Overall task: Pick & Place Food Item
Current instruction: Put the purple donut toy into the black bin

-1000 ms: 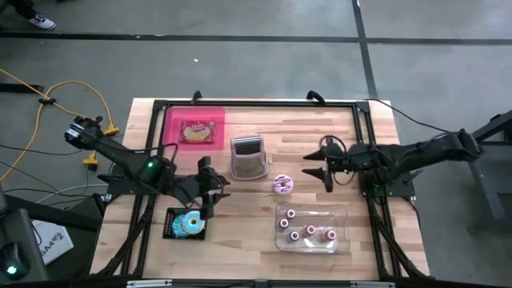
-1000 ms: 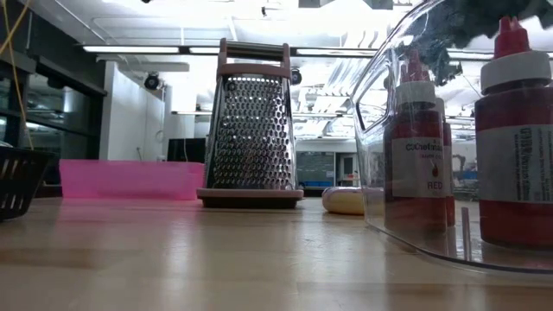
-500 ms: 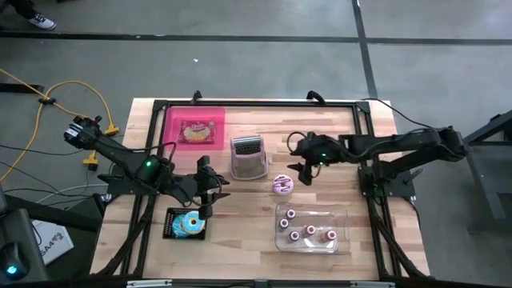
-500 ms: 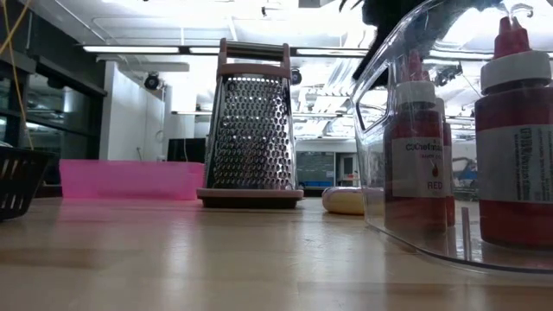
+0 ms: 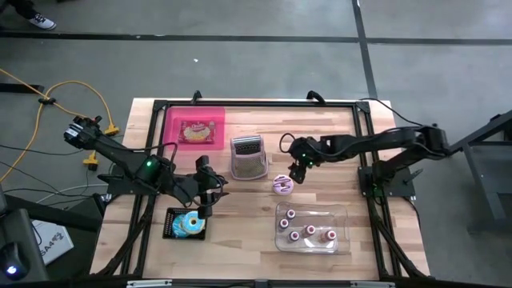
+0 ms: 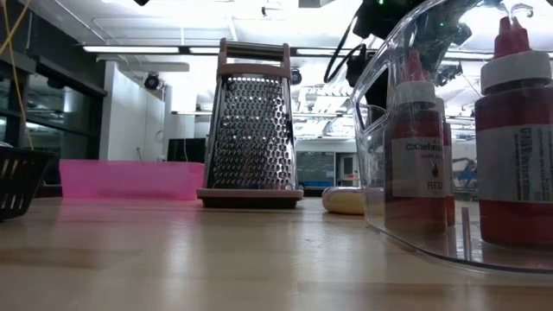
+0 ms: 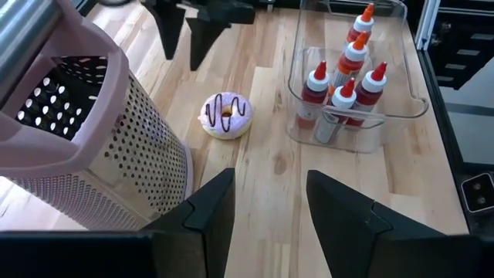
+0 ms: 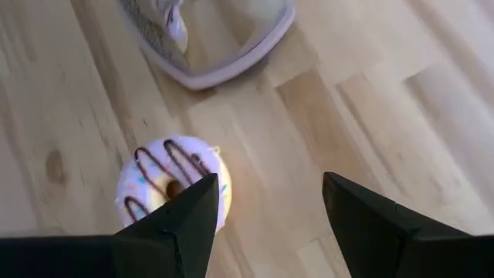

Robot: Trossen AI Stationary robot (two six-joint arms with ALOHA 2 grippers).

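Note:
A lilac-iced donut with chocolate stripes [image 5: 282,186] lies flat on the wooden table, right of a metal grater [image 5: 249,156]. My right gripper [image 5: 296,174] hangs open just above it on its right side, fingers slanting down. In the right wrist view the donut [image 8: 171,189] sits by one finger [image 8: 185,224], not between the two, and nothing touches it. My left gripper [image 5: 214,186] waits open above the table left of the grater, near a black basket [image 5: 171,232] holding a blue-iced donut [image 5: 190,225]. From the left wrist view the striped donut [image 7: 225,116] and my right gripper [image 7: 185,38] both show.
A pink tray [image 5: 172,120] holding a packaged snack [image 5: 195,130] stands at the far left. A clear bin [image 5: 346,218] of red sauce bottles [image 7: 343,73] sits near the front, right of centre. The grater [image 6: 251,121] stands upright close to the donut [image 6: 344,199]. Bare wood lies between donut and bin.
My right gripper has swept toward the table's left edge and down, from higher up and a little to the right to just over the striped donut. It has tipped from nearly level to pointing steeply down. Its fingers stay apart. The donut has not moved.

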